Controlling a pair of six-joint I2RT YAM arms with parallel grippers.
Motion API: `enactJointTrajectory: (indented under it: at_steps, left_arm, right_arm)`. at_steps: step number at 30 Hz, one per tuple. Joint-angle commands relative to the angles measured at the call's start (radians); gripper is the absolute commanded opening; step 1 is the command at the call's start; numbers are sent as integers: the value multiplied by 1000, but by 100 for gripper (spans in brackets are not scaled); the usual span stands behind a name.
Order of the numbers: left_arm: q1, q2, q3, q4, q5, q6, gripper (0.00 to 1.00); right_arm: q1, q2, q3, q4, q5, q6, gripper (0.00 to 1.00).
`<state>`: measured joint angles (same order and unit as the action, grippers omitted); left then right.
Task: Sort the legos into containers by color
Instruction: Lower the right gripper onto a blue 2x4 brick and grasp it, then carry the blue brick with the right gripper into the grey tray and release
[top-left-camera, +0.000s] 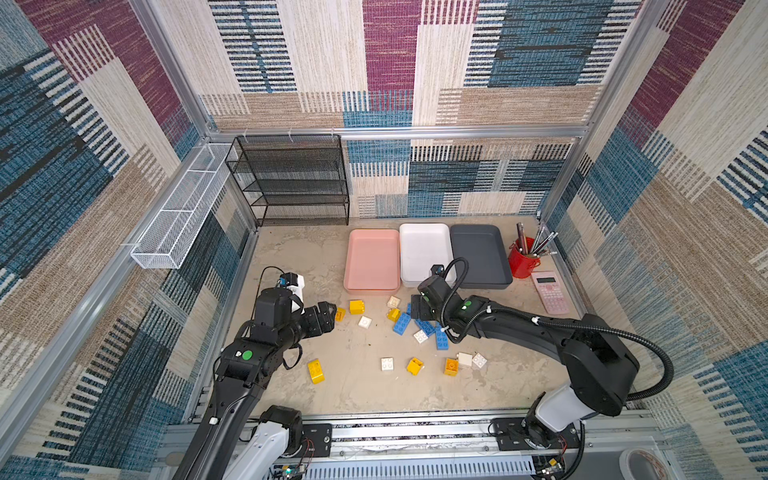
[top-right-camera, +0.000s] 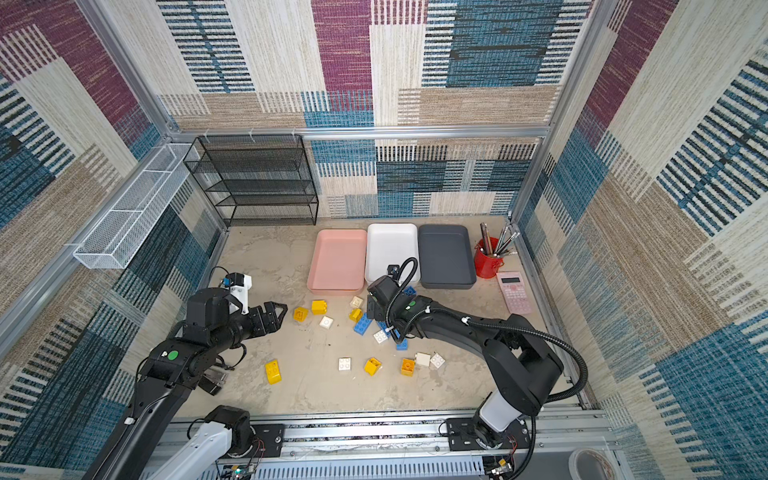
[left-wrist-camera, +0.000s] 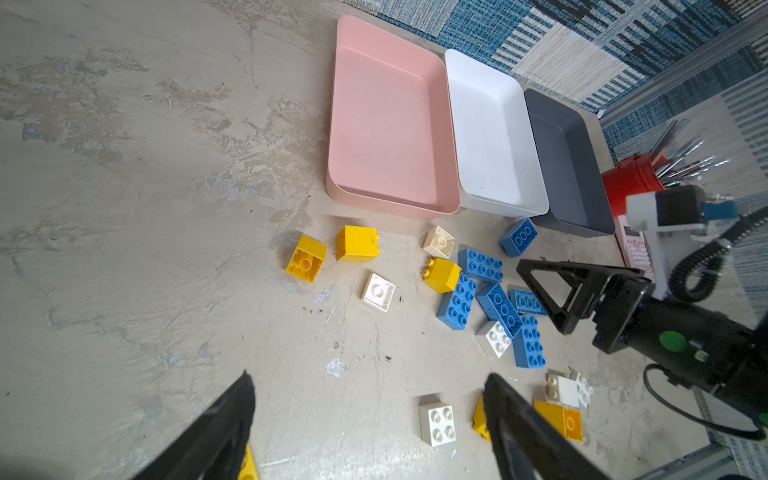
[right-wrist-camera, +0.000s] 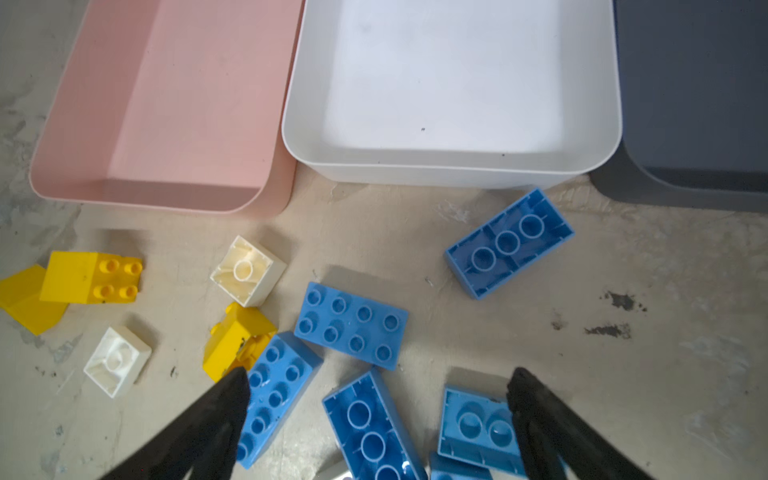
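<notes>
Blue, yellow and white legos lie scattered on the table in front of three empty containers: a pink tray (top-left-camera: 372, 259), a white tray (top-left-camera: 424, 249) and a dark grey tray (top-left-camera: 478, 253). My right gripper (top-left-camera: 417, 309) (right-wrist-camera: 379, 374) hangs open just above the cluster of blue bricks (top-left-camera: 424, 326) (right-wrist-camera: 351, 324), its fingers straddling two upturned blue ones. My left gripper (top-left-camera: 328, 313) (left-wrist-camera: 370, 378) is open and empty, beside a small yellow brick (top-left-camera: 340, 313). A white brick (left-wrist-camera: 436, 424) lies on the table to the right of its fingers. More yellow bricks (top-left-camera: 316, 371) and white bricks (top-left-camera: 387, 364) sit nearer the front.
A red pen cup (top-left-camera: 523, 259) and a pink calculator (top-left-camera: 550, 292) stand right of the grey tray. A black mesh shelf (top-left-camera: 291, 183) fills the back left corner, and a white wire basket (top-left-camera: 183, 212) hangs on the left wall.
</notes>
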<state>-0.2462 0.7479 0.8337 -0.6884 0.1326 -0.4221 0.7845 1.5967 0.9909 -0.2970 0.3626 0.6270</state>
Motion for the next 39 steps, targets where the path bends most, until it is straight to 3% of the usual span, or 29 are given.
enactJointTrajectory:
  at_steps: [1,21,33,39]
  left_arm:
    - [-23,-11,9,-23,-28,14,86]
    - [-124,-36,32,-63,-110,23,85]
    - [-136,-45,31,-64,-112,25,85]
    - [-140,-39,31,-63,-110,25,85]
  right_arm:
    - [2,41,33,20,56,36,99]
    - [13,283,140,18,103,66,100]
    - [19,337,131,38,94,53,83]
    - [21,311,96,65,76,51,65]
